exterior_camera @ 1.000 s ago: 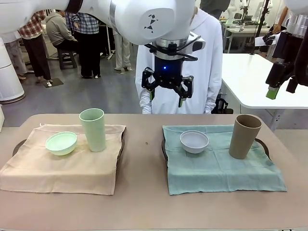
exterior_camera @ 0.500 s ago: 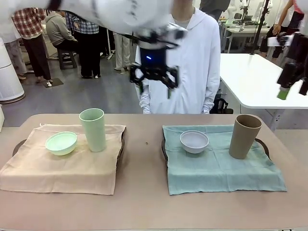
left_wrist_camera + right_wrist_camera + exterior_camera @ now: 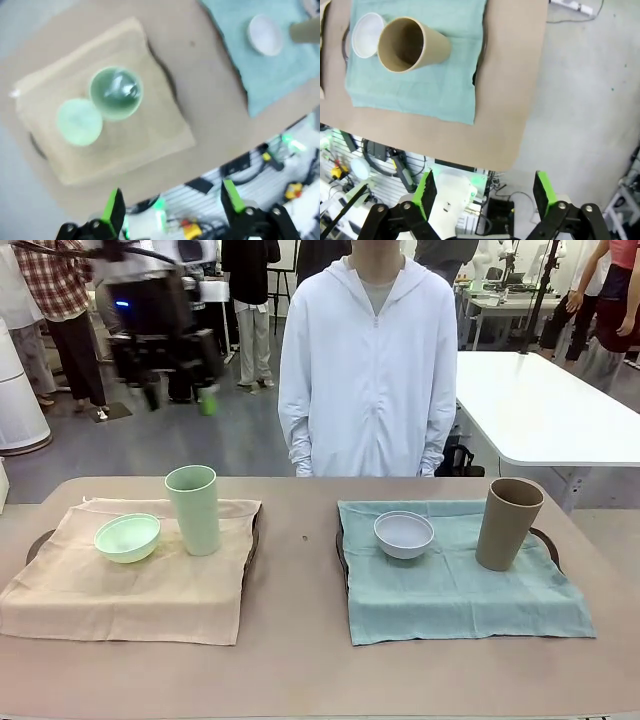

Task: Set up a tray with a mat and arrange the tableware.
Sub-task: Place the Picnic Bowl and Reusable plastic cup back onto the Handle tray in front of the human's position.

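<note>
Two dark trays sit on the table. The left tray (image 3: 36, 541) carries a beige mat (image 3: 130, 590) with a mint green bowl (image 3: 127, 537) and a pale green cup (image 3: 192, 508). A teal mat (image 3: 460, 585) covers the right tray (image 3: 341, 552), with a whitish bowl (image 3: 404, 534) and a tan cup (image 3: 508, 523) on it. My left gripper (image 3: 178, 398) hangs open high above the far left, empty; from it I look down on the green cup (image 3: 116, 94) and mint bowl (image 3: 79, 121). My right gripper (image 3: 485, 192) is open and empty, high over the table's right edge, beyond the tan cup (image 3: 410, 45).
A person in a white hoodie (image 3: 370, 360) stands at the far side of the table, arms down. A bare strip of brown tabletop (image 3: 295, 570) runs between the two trays. A white table (image 3: 540, 400) stands behind on the right.
My left arm has swung from the middle, in front of the person, up and over to the far left. My right gripper has left the front view on the right. The tableware has not moved.
</note>
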